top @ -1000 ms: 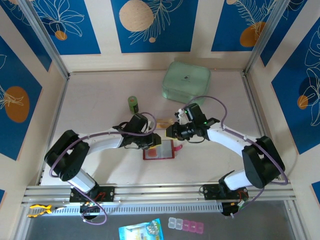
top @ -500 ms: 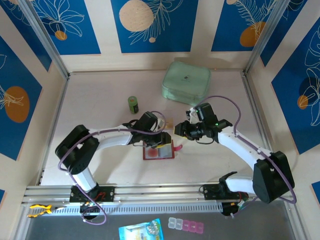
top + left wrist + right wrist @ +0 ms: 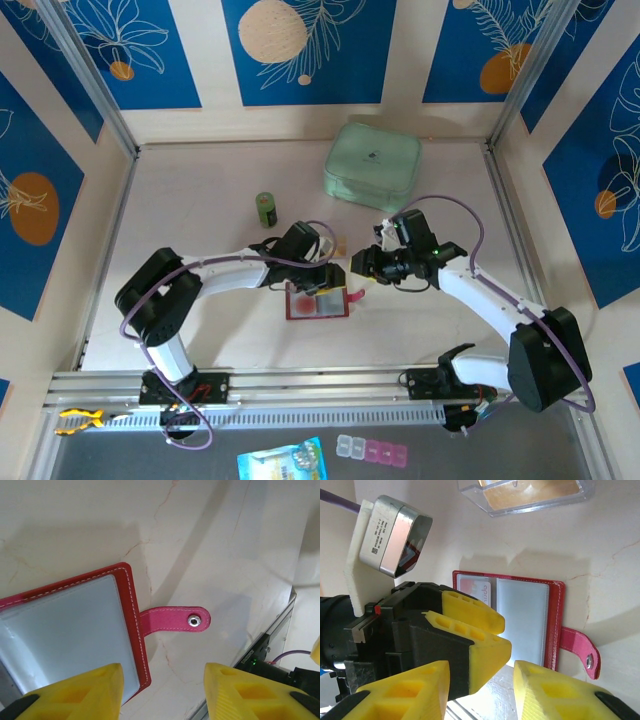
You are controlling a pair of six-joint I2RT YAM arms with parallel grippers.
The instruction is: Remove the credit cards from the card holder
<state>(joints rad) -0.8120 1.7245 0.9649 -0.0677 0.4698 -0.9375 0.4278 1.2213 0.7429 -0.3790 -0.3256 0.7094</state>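
A: The counter (image 3: pixel 200 200) has room and the green case (image 3: pixel 372 165) sits well back, so no risk there. The worry is the left arm (image 3: pixel 220 272) and right arm (image 3: pixel 480 290), both wrists crowding one spot mid-counter.

B: Claw states?

A: The left claw (image 3: pixel 162 690) is spread with nothing between the jaws, hanging over the strap-side edge of the wallet (image 3: pixel 75 625). The right claw (image 3: pixel 480 690) is spread too, empty, just beside the left one.

B: So collision first.

A: Yes. If both go down on the wallet together, the yellow fingers (image 3: pixel 470 612) meet each other before they meet a card.

B: Wallet?

A: Lying open and flat on the counter under the two claws, pockets up. Can't tell if the left fingers touch it, and nothing else pins it. Pull a card sideways with the wallet loose and the whole thing slides along.

B: Clear tray (image 3: pixel 530 495)?

A: Near the wallet's far edge, something tan inside. A dragged wallet could shove it.

B: Cards left?

A: One pale card (image 3: pixel 476 592) with red print shows in the pocket next to the left fingers. The other pocket looks empty, just grey film. The card is thin and flush in its sleeve, so the jaws may pinch film with it or slip off the edge.

B: Strap (image 3: pixel 172 620)?

A: Sticks out flat to the side, snap (image 3: pixel 194 621) up. A finger coming down could catch it and flip the wallet.
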